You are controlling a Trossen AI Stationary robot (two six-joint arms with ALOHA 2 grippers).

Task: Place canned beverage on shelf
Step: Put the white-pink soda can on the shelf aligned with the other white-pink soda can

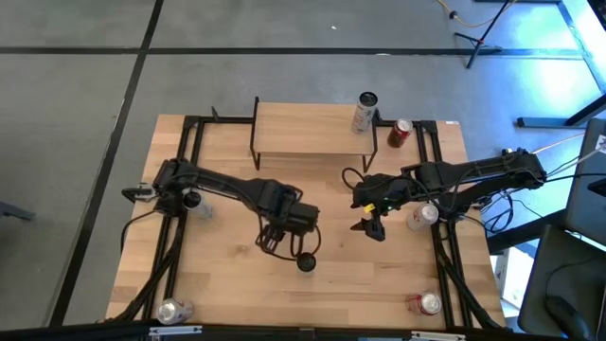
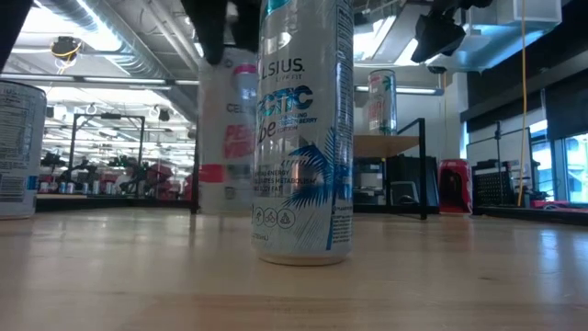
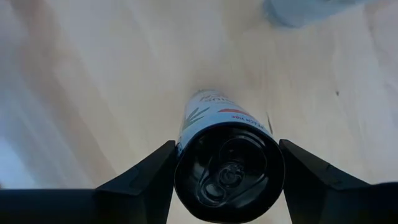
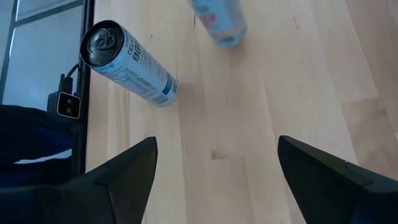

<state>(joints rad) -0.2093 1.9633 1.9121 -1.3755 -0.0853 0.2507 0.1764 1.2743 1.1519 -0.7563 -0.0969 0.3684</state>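
left pincer (image 3: 227,180) clamped on black-topped can (image 1: 306,262), upright just off bench (image 1: 227,294) behind another can at front centre, well apart from shelf (image 1: 312,130). right pincer (image 4: 214,168) fingers apart, holding nothing, above bench in front of shelf's right end.

Two matte black jointed arms, looped black cables along them; each claw, left claw (image 1: 305,248) and right claw (image 1: 371,225), has dark wedge-shaped fingers.
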